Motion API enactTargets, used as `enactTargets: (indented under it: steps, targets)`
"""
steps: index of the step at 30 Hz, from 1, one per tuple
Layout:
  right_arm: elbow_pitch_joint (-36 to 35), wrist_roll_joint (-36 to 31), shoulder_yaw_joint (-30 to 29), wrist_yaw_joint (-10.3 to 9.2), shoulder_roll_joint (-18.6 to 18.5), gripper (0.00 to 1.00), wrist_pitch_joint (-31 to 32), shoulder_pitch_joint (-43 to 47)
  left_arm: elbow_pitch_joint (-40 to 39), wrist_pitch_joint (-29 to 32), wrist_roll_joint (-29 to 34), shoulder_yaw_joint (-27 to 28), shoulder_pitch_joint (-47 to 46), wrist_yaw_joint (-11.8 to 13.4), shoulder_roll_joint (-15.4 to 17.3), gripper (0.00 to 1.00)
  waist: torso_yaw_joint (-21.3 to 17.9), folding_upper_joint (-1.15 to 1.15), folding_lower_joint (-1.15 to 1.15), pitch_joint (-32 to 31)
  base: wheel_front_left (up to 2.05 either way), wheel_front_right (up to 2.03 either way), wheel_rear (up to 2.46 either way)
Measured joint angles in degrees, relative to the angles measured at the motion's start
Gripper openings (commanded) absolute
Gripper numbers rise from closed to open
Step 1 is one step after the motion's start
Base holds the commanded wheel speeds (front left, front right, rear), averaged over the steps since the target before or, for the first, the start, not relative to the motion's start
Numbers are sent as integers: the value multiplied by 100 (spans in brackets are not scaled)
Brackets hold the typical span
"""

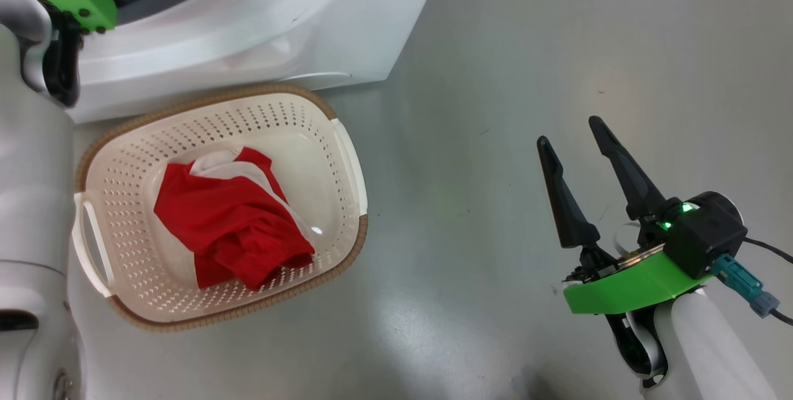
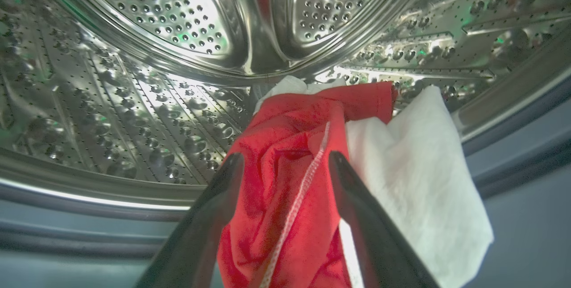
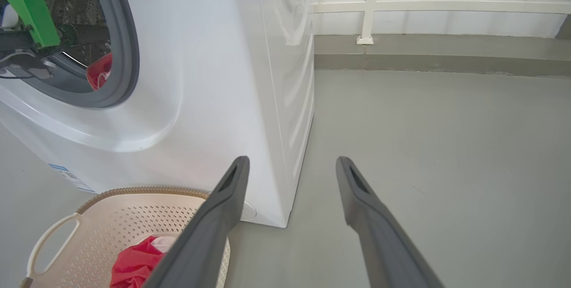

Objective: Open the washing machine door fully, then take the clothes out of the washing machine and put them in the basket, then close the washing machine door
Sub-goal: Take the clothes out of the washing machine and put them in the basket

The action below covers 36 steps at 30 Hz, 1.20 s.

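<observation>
Grey concrete floor, white washing machine far left, basket just in front of it with one red-and-white garment inside. Left gripper is in the steel drum, fingers spread either side of a red fold of the remaining clothes, not clamped. Right gripper is spread, empty, over bare floor well right of the basket.

Risks: the pinch catches only the thin red fold, so the white panel slips free; fabric drags on the grey gasket on the way out; an early release drops it on the floor beside the basket.
</observation>
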Motion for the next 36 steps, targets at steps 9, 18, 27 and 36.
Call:
enactTargets:
  steps: [9, 18, 27, 36]
  targets:
    - [46, 182, 182, 0, -1, 100, 0, 9, 630, 1037, -52, -160, -65, 0, 196, 100, -153, 0, 0, -195, 0, 0, 0]
    - [78, 261, 243, 0, 2, 100, 0, 74, 758, 1688, -52, -297, 36, 158, 281, 84, -363, 0, 0, -329, 0, 0, 0]
    - [108, 300, 328, 0, 14, 100, 0, 132, 778, 1662, -52, -387, 129, 246, 346, 0, -422, 0, 0, -324, 0, 0, 0]
    - [164, 309, 311, 0, 24, 100, 0, 130, 617, 673, -156, -347, 304, 310, 408, 0, -313, 0, 0, -378, 0, 0, 0]
